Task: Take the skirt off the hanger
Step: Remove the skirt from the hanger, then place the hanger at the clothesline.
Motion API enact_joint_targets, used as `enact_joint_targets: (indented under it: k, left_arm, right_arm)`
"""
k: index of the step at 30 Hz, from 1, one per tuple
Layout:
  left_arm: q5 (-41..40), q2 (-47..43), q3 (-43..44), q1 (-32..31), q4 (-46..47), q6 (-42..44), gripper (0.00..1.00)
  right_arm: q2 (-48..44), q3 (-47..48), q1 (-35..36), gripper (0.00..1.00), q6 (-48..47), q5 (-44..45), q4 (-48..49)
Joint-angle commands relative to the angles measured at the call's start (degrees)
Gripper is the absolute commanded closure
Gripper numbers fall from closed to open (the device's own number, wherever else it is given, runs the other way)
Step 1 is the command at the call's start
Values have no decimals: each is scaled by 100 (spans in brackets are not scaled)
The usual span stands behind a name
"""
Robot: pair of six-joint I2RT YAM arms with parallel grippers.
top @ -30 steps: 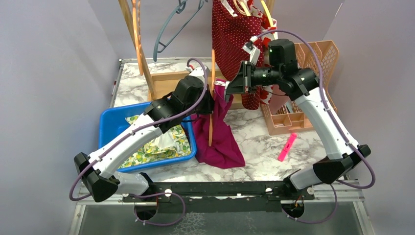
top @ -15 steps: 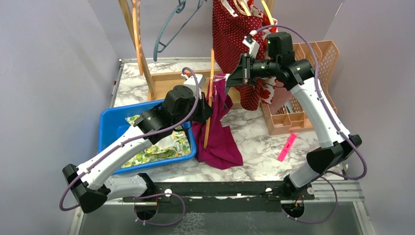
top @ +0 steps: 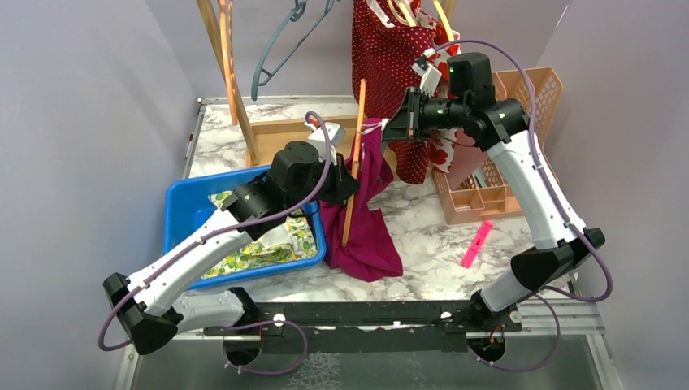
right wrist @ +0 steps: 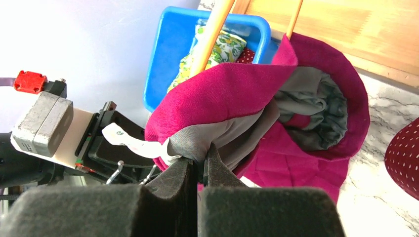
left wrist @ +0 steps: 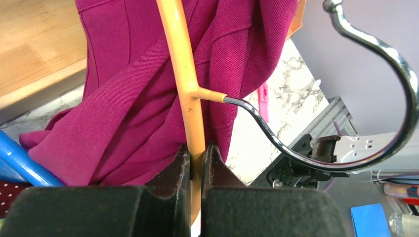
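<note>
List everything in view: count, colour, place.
skirt: one, magenta, draped over the hanger
hanger: one, orange, metal hook, through the skirt
bin: one, blue, left of skirt
floral cloth: one, white-green, in the bin
dotted garment: one, red, hanging behind
empty hanger: one, blue-grey, hanging back left
basket: one, orange, far right
marker: one, pink, on the table, right
rack: one, wooden, back
table: one, white marble
left gripper: one, black, shut on hanger
right gripper: one, black, shut on skirt

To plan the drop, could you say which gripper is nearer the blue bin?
Left. The left gripper is just right of the blue bin; the right gripper is farther right.
</note>
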Motion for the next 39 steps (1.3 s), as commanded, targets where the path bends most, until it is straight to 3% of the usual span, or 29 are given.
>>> enact_joint_targets:
  k: [1, 5, 8, 11, 16, 20, 22, 24, 26, 33, 36, 39]
  left_arm:
    - [195, -316, -26, -5, 306, -45, 100]
    - [473, -263, 109, -1, 925, -586, 100]
    - [514, -325, 100, -1, 1559, -1018, 100]
    - [428, -430, 45, -7, 1989, -1362, 100]
    - [67, -470, 287, 0, 1788, -1857, 100]
    - [-437, -343, 771, -1, 1067, -2375, 100]
    - [-632, -286, 989, -2, 891, -2612, 100]
    - [-895, -249, 1081, -1, 821, -2970, 100]
    - [-1098, -134, 1227, 8, 857, -3117, 100]
    - [-1270, 368, 1868, 52, 538, -3613, 100]
    - [-1022, 500, 1996, 159, 495, -3696, 100]
    - [-779, 633, 2120, 311, 490, -3840, 100]
  right_arm:
    - [-131, -86, -37, 98, -2, -110, 617]
    - [-315, -835, 14, 94, 418, -1030, 1373]
    - [-504, -1206, 16, 87, 408, -1003, 1430]
    - [-519, -996, 16, 72, 41, -831, 1066]
    - [-270, 160, 16, 36, -1038, 261, -545]
    - [-282, 616, 16, 23, -1668, 866, -1325]
    - [-435, 499, 17, 22, -1903, 410, -1194]
    - [-733, 99, 27, 22, -1961, -741, -693]
    - [-1175, -476, 128, 21, -1785, -1353, -5]
    - [-2011, -1912, 348, 22, -1402, -1730, 1296]
    - [-1943, -2171, 399, 33, -892, -2044, 1974]
    - [-1873, -2205, 455, 41, -883, -2041, 1909]
